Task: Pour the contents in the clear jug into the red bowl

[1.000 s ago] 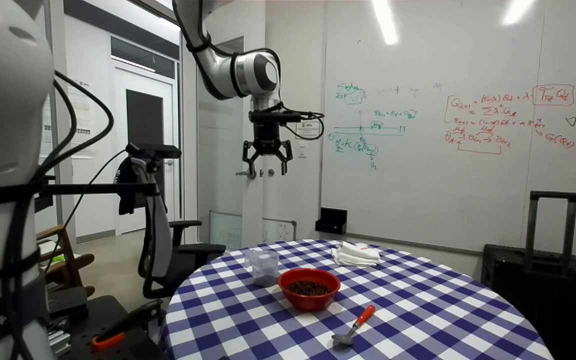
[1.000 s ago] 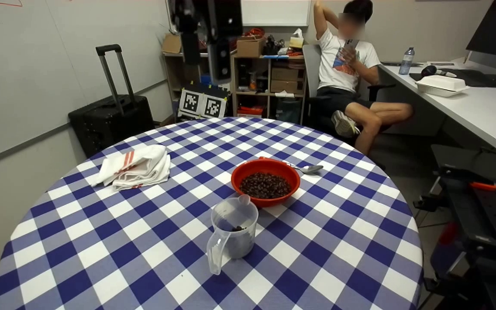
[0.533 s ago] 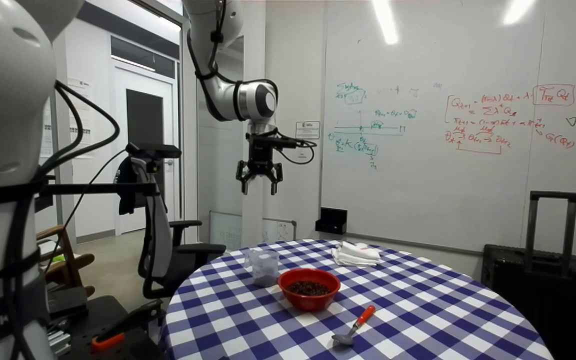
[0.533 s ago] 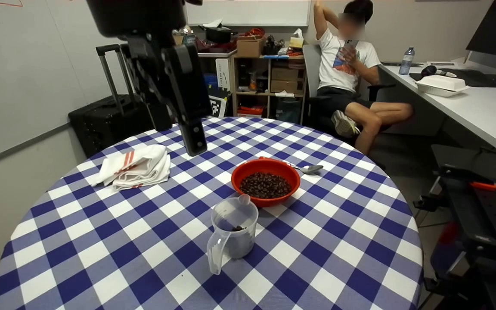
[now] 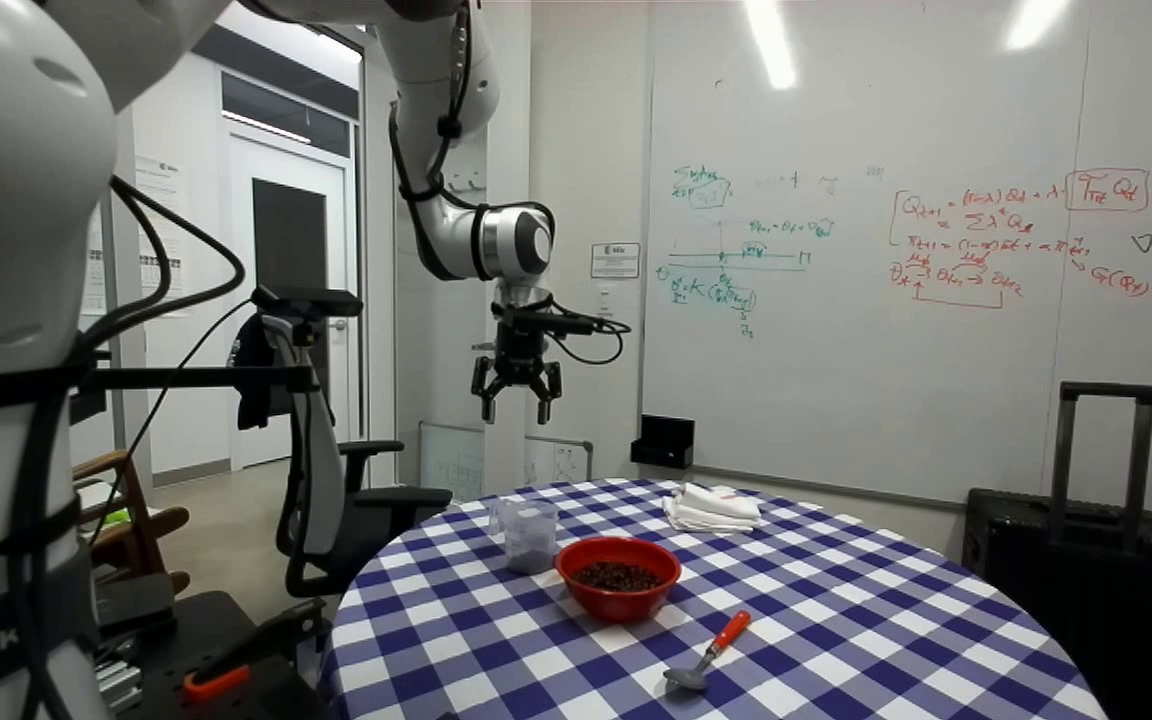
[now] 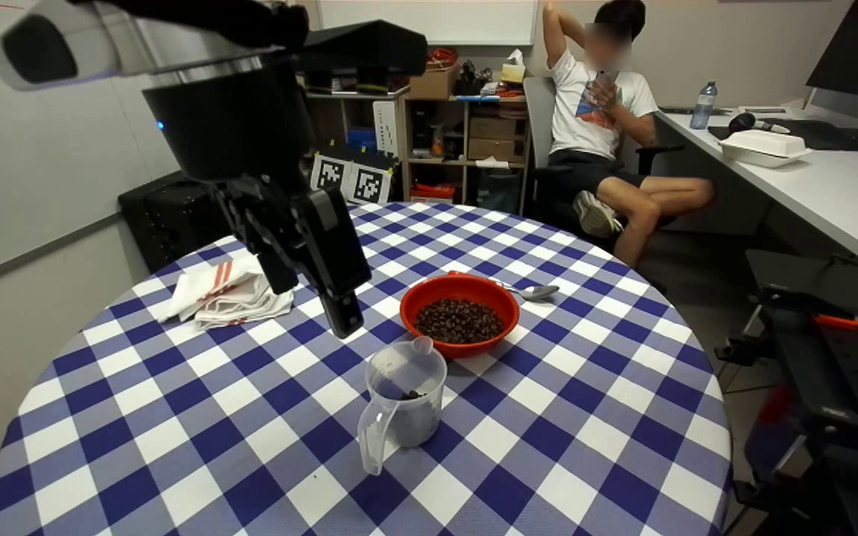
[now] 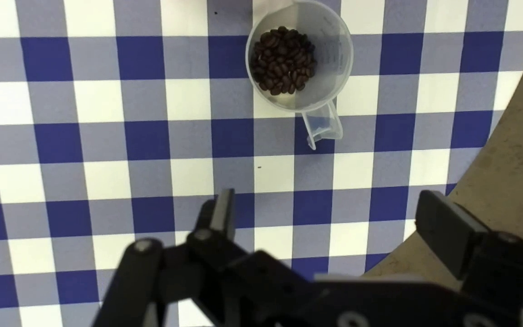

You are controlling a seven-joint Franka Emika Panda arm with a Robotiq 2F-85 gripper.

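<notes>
A checked tablecloth (image 6: 548, 447) covers the lower centre of an exterior view, a seated person (image 6: 600, 112) at upper right. In the wrist view the cloth's edge slants down the right, floor (image 7: 506, 181) beyond; checks span the left. There, the clear jug (image 7: 327, 59) stands upright at upper centre, dark beans (image 7: 284, 61) inside. The gripper (image 5: 516, 412) hangs above, fingers (image 7: 450, 231) wide apart. In an exterior view the red bowl (image 5: 619, 606) sits just right of the jug, whether touching I cannot tell; spoon (image 5: 710, 657) below right, folded towel (image 5: 711, 510) above right.
</notes>
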